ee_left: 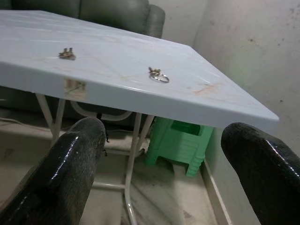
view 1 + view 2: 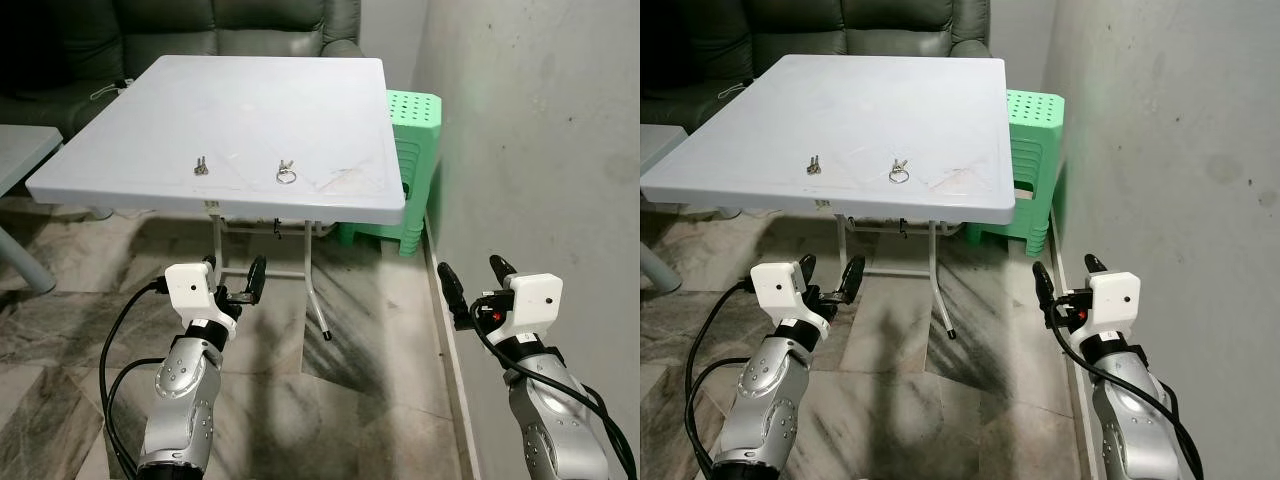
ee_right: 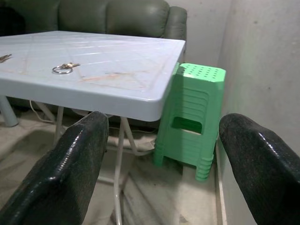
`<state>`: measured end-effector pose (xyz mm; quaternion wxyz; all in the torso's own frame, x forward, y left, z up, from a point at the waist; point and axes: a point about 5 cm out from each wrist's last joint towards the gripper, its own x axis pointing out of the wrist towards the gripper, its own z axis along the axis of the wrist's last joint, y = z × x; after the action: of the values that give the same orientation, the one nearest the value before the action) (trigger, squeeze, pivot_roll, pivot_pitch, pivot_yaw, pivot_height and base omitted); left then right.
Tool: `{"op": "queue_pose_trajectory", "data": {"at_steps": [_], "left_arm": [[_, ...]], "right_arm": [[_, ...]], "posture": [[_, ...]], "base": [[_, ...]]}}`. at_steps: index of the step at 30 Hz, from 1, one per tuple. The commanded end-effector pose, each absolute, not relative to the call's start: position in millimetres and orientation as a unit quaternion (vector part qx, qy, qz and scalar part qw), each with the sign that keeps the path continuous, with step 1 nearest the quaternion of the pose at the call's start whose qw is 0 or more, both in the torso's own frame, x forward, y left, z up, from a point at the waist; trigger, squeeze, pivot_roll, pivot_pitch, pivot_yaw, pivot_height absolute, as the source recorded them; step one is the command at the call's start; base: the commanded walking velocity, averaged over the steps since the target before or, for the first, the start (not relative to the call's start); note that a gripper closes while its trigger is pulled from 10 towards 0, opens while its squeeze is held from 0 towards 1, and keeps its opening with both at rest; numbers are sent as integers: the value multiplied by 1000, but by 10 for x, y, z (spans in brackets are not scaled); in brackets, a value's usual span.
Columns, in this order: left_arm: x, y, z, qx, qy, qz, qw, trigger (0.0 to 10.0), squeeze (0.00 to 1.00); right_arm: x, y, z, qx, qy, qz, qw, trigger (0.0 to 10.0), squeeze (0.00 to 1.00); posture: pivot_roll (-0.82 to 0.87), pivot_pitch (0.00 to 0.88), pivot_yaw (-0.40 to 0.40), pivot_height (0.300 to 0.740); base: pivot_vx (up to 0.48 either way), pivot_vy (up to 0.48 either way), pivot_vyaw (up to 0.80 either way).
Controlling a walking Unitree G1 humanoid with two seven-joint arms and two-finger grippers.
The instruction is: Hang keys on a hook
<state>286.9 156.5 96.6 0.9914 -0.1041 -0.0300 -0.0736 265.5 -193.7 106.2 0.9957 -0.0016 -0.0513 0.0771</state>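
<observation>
Nearest the camera, both arms are raised short of the front edge of the surface (image 2: 120, 178). The left end effector (image 2: 236, 279) hangs released, its two black fingers (image 1: 70, 168) spread apart and holding nothing, just in front of the surface's near edge. The right end effector (image 2: 474, 284) is likewise released and empty, beside the wall (image 2: 540, 130) and off the surface's right corner. The floor (image 2: 370, 340) beneath is marbled tile. On the white surface, near its front edge, lies a key ring (image 2: 286, 172) with keys, flat and apart from both end effectors. To its left lies a small second bunch of keys (image 2: 201, 165). Past the right edge stands a stack of green stools (image 2: 412, 150) against the wall. Behind the surface sits a dark sofa (image 2: 180, 25).
</observation>
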Motion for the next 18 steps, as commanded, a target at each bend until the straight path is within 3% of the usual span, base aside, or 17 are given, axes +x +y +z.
{"op": "queue_pose_trajectory", "data": {"at_steps": [1,18], "left_arm": [[2884,1589,1017,-104,-38,-74,991,10000,0],[2880,1563,1010,-110,-40,-72,991,10000,0]], "right_arm": [[2653,-1925,1087,-5,-53,81,995,10000,0],[2658,-1910,1090,-7,-52,87,995,10000,0]], "posture": [[-45,65,-34,740],[-45,52,-42,740]], "base": [[0,341,0],[0,326,0]]}}
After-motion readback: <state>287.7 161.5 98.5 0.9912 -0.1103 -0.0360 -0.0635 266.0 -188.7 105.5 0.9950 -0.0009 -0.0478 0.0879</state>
